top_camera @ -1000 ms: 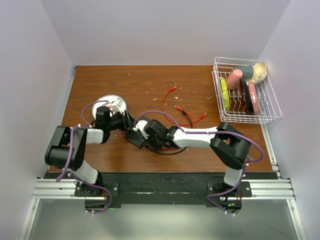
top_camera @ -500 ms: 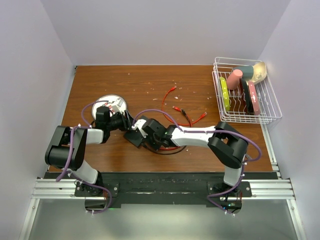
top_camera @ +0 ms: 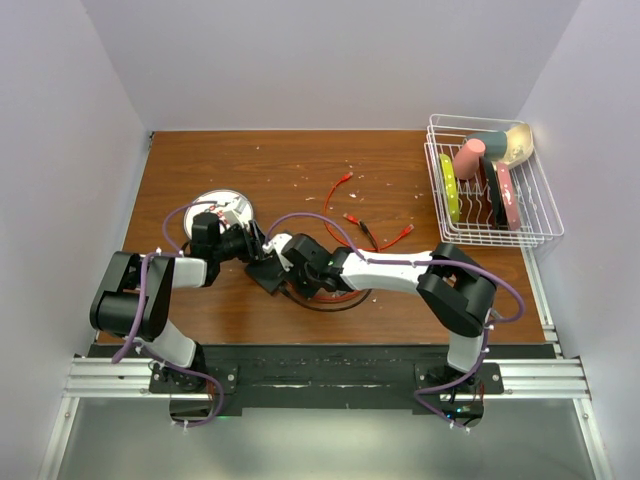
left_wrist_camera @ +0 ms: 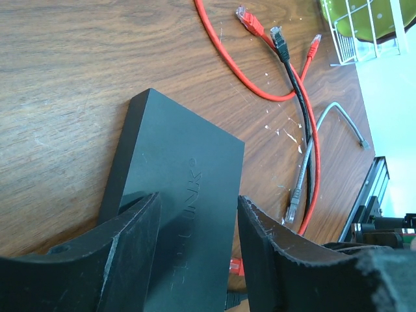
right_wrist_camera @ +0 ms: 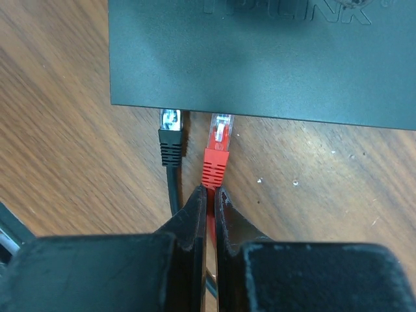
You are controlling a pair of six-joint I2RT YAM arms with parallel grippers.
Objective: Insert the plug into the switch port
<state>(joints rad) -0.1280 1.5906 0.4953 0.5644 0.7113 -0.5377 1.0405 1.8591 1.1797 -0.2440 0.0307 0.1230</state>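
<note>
Counting the things on the brown surface

There are two robot arms, and each has one claw: the left claw and the right claw. There is one black switch. Two plugs sit at its edge: one red plug and one black plug. There are four cables: two red cables, one black cable and one gray cable. Away from the switch lie three loose red ends and one loose black end. There is one round white plate and one wire rack. In the rack are one green plate and one pink cup. The other dishes are packed too close to count.
</note>
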